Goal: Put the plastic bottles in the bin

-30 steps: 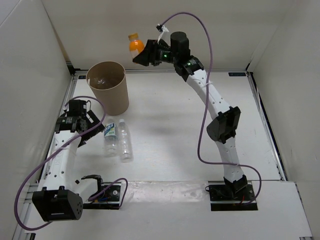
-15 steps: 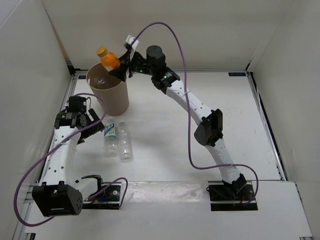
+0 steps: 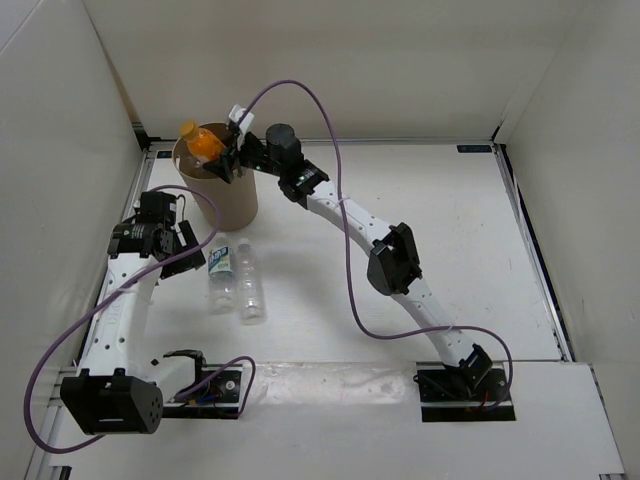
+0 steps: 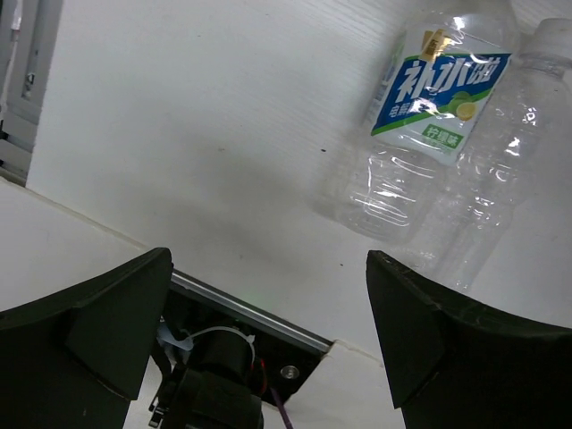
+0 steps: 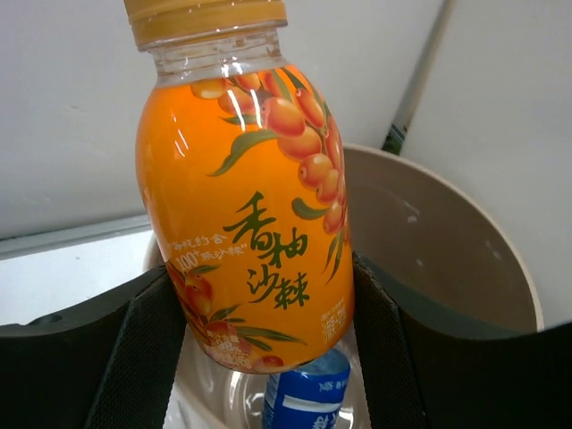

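My right gripper (image 3: 213,158) is shut on the short orange bottle (image 3: 203,143) and holds it over the open top of the tan bin (image 3: 222,190). In the right wrist view the orange bottle (image 5: 246,197) fills the frame between my fingers, above the bin's rim (image 5: 465,223). The bottle with the blue label (image 5: 308,393) lies inside the bin. The bottle with the white-green label (image 3: 220,275) and the plain clear bottle (image 3: 249,285) lie side by side on the table. My left gripper (image 3: 185,255) is open and empty, just left of them. Both show in the left wrist view (image 4: 429,116), (image 4: 500,179).
White walls close in the table on the left, back and right. The bin stands at the back left corner. The left arm's base mount and cable (image 3: 205,380) sit at the near edge. The right arm stretches diagonally across the table's middle.
My right arm has swung left with the orange bottle, from behind the table's back edge to over the bin, and lowered it. The left arm has barely moved.
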Tool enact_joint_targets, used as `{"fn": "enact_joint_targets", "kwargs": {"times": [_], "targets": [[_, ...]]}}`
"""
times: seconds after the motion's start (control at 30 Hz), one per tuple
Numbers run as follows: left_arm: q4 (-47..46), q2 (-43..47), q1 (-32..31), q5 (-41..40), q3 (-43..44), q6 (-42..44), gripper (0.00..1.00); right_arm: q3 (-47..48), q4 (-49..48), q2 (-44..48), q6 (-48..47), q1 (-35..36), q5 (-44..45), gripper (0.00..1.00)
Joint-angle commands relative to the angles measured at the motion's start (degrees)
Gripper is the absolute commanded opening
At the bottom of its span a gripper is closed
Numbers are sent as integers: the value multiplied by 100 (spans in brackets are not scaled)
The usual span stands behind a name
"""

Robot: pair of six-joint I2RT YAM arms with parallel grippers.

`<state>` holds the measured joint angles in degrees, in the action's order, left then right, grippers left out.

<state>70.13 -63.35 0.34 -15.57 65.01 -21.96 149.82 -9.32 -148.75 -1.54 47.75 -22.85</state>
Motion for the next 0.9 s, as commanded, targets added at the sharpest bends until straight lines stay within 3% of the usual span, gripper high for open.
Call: {"fn": "enact_joint_targets", "kwargs": {"times": [0.0,0.07,0.13,0.53,0.67,0.73,0.87], "targets": [[115,174,-8,-315,160,121,100,582,-483,39,74,-37,491,60],[89,157,-7,-315,161,112,100,706,-448,91,110,-81,571,69],[10,148,-8,-297,143,95,100,733,-430,179,277,-90,572,90],[-412,34,-8,221,-6,77,100,382,-237,1066,496,-468,738,90],[-728,25,-16,694,-146,49,100,-546,105,1883,812,-687,879,90],[-956,25,-25,1475,-400,60,100,-847,553,2542,1207,-819,861,90],[-1659,-10,-411,1742,-927,-336,100,-2268,1141,3799,1516,-1039,396,90]]}}
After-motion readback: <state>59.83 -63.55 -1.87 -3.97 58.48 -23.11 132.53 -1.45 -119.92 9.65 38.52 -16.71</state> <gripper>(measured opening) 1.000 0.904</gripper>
